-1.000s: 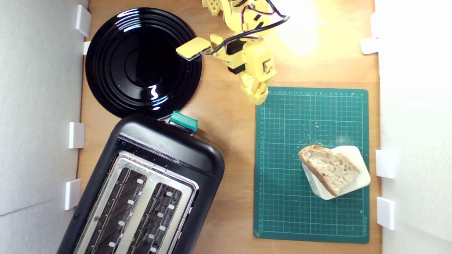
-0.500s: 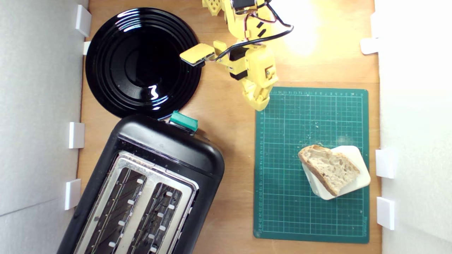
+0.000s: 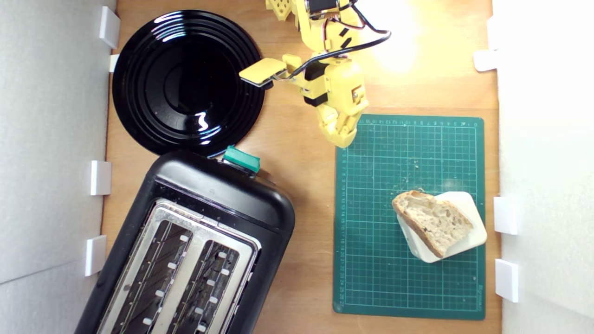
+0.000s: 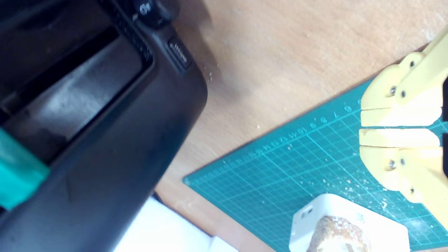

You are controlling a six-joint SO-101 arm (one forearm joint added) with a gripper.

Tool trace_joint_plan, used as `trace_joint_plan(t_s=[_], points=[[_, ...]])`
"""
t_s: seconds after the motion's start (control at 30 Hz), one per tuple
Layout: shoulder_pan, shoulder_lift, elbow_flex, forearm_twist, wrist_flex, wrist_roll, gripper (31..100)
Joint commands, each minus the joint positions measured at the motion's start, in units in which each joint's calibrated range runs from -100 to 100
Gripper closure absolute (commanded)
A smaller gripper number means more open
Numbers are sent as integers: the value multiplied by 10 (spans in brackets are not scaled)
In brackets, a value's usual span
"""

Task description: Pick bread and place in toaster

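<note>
The bread, a half-oval slice with pale holey crumb and brown crust, lies on a white rounded-square block on the green mat. It also shows in the wrist view as the bread on the white block. The black toaster with silver slots and a teal lever fills the exterior view's lower left; the toaster looms close in the wrist view. My yellow gripper hangs over the mat's upper left corner, well away from the bread. The gripper is slightly open and holds nothing.
A green cutting mat covers the exterior view's right half of the wooden table. A round black plate lies at the upper left, beside the toaster. White walls with clips border both sides.
The arm has swung slightly toward the exterior view's right and down, bringing the gripper tip over the mat's corner. Bread, block, toaster and plate have not moved.
</note>
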Motion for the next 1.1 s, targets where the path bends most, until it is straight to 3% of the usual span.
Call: trace_joint_plan(t_s=[0.0,0.07,0.13,0.33,0.6,0.77,0.9,1.07], points=[[-11,32,-22,139,-56,-81,857],[-9,59,-24,193,-85,-117,857],[-9,83,-25,217,-104,-130,856],[4,137,-28,218,-193,-131,830],[5,212,-28,219,-314,-134,552],[5,288,-28,219,-401,-134,446],[5,325,-30,220,-443,-134,394],[5,341,-39,220,-486,-166,386]])
